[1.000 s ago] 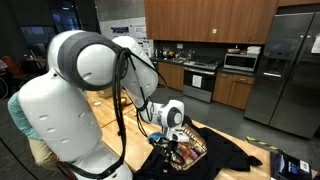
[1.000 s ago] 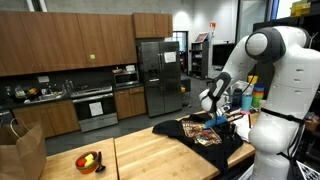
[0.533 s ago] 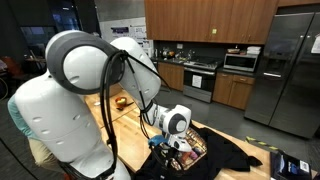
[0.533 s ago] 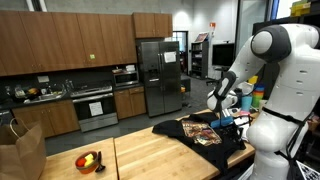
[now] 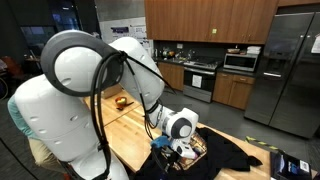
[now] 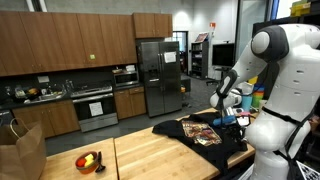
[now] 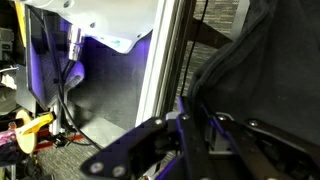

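I'm working in a kitchen lab: wooden cabinets (image 6: 70,40) along the far wall, a steel fridge (image 6: 155,75) to their right and a stove (image 6: 97,105) below them. In front runs a butcher-block table (image 6: 150,160). On its near left part, in an exterior view, sits a small bowl of fruit (image 6: 88,160), with a brown paper bag (image 6: 20,150) standing farther left, on the table.

The black shirt (image 6: 200,132) lies spread over the right end of that table, its printed patch (image 6: 203,133) facing up and the cloth rumpled toward the right edge. My arm bends down over that end, and the gripper (image 6: 228,118) hangs low at the shirt's right side, just above or on the fabric; I cannot tell whether it touches. In an exterior view from behind the robot's body, the wrist sits right over the printed patch, with black cloth trailing off to the right.

The wrist view shows the finger linkage across the bottom, dark folds of the shirt filling the right side, and a metal frame post (image 7: 165,60) with a purple-lit panel to the left. The fingertips are lost against the dark cloth, so I cannot tell whether the fingers are apart, together, or pinching fabric.
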You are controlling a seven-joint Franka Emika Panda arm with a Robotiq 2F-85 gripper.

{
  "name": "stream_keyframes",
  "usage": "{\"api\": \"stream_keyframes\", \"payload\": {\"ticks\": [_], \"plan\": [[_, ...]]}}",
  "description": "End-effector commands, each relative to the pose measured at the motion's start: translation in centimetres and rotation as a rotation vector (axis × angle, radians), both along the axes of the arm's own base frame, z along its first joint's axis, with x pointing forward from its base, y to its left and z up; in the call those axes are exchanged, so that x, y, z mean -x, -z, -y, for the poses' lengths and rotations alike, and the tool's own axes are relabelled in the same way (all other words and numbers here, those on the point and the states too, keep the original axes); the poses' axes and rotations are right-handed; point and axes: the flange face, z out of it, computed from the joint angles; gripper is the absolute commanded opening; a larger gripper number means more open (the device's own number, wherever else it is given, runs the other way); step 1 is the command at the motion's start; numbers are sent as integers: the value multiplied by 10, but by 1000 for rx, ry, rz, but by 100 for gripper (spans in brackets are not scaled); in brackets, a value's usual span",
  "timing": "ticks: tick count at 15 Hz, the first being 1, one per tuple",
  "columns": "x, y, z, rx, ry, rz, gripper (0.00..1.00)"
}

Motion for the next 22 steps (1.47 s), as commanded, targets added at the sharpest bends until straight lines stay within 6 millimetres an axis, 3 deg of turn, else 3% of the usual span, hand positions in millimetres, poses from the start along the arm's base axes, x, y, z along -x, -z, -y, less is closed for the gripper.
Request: {"api": "stream_keyframes", "payload": {"ticks": [1, 5, 7, 9, 15, 19, 22], "plan": [[6, -2, 10, -43, 40, 15, 47], [0, -14, 10, -21, 22, 49, 75], [-9, -20, -2, 8, -20, 79, 87], [-31, -27, -16, 33, -76, 123, 99], [-105, -34, -74, 83, -358, 358, 100], [-135, -27, -114, 60, -550, 511, 100], [-146, -14, -141, 19, -696, 604, 100]]}}
